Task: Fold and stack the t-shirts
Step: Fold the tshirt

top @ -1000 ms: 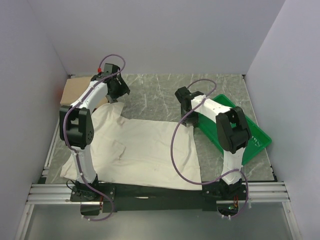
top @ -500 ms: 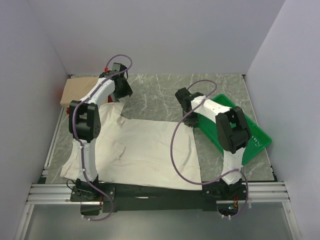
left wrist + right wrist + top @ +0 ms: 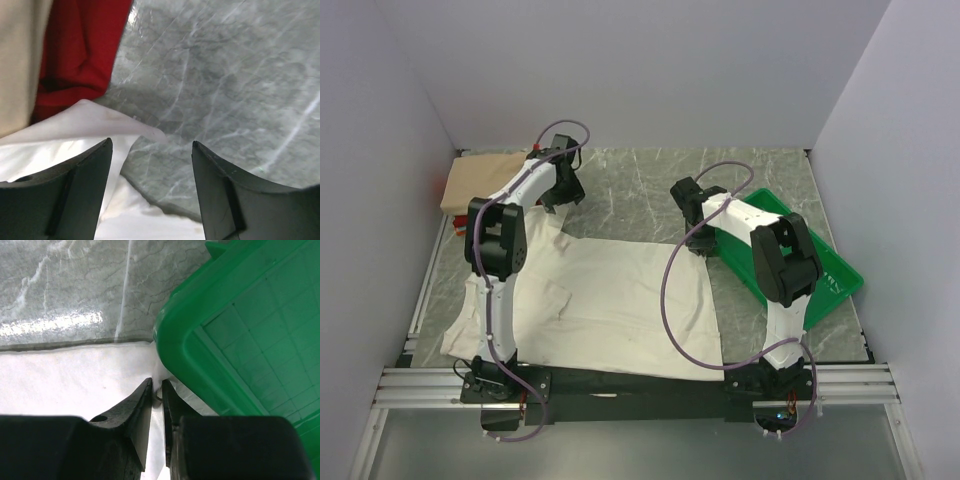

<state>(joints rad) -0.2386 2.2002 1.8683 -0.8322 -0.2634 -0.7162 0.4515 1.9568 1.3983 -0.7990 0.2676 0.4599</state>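
Observation:
The large cream t-shirt (image 3: 610, 300) lies spread flat across the middle of the table. A tan t-shirt (image 3: 480, 178) sits at the far left, with a red t-shirt (image 3: 80, 55) beside it. My left gripper (image 3: 560, 195) hovers open over the cream shirt's far left sleeve (image 3: 85, 125), and in the left wrist view the gripper (image 3: 152, 150) has only bare marble and the cloth's edge between its fingers. My right gripper (image 3: 700, 243) is at the shirt's far right corner. In the right wrist view that gripper (image 3: 156, 385) is shut on a pinch of cream cloth (image 3: 70, 375).
A green plastic tray (image 3: 820, 270) stands at the right, and its corner (image 3: 170, 340) almost touches my right fingers. White walls close in the table on three sides. An aluminium rail (image 3: 620, 380) runs along the near edge by the arm bases.
My right gripper has closed on the cream shirt's far right corner. The left arm has moved lower over the sleeve, its jaws still open.

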